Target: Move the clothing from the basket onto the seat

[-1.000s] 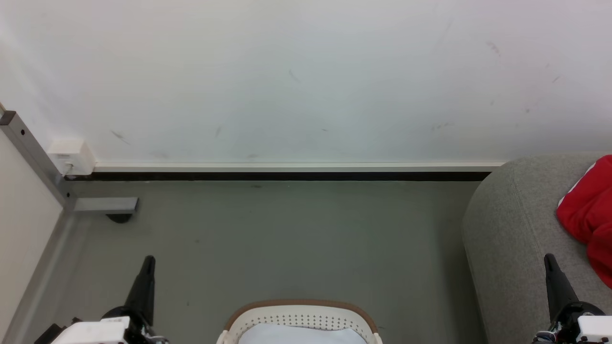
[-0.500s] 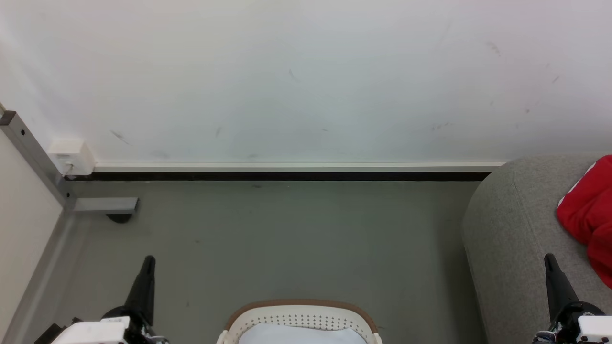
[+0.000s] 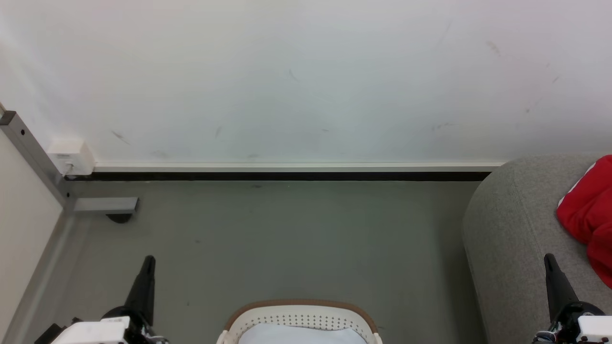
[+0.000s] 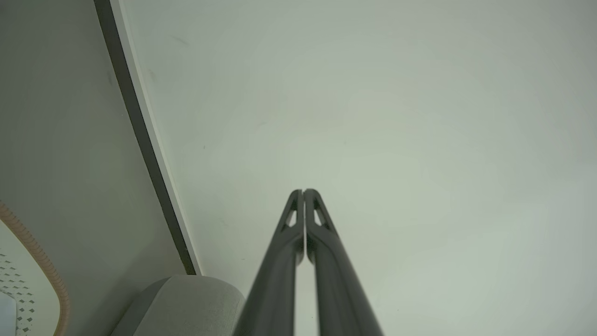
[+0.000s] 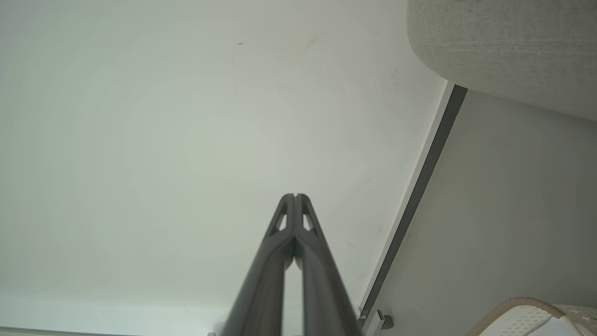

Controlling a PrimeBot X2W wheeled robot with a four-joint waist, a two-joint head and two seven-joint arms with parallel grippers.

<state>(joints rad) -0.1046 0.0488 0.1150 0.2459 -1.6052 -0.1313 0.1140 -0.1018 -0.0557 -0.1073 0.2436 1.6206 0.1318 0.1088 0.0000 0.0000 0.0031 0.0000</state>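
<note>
Head view: basket point(image 3: 299, 316) mostly off-frame

Bright red clothing point(image 3: 585, 215), small white patch at far edge. Light grey seat point(image 3: 511, 229), fine speckled weave. White basket point(image 3: 299, 303), rows of small holes, brown rim. Grey-green floor point(image 3: 287, 239); white wall point(image 3: 287, 71), faint scuffs; black skirting point(image 3: 277, 176); black left gripper point(image 3: 149, 260) and right gripper point(image 3: 549, 258).

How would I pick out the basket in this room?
From the white wall, drop across the grey floor to the head view's bottom edge. The basket sits there, left of the grey seat. Its white hole-dotted sides and brown rim set it apart.
</note>
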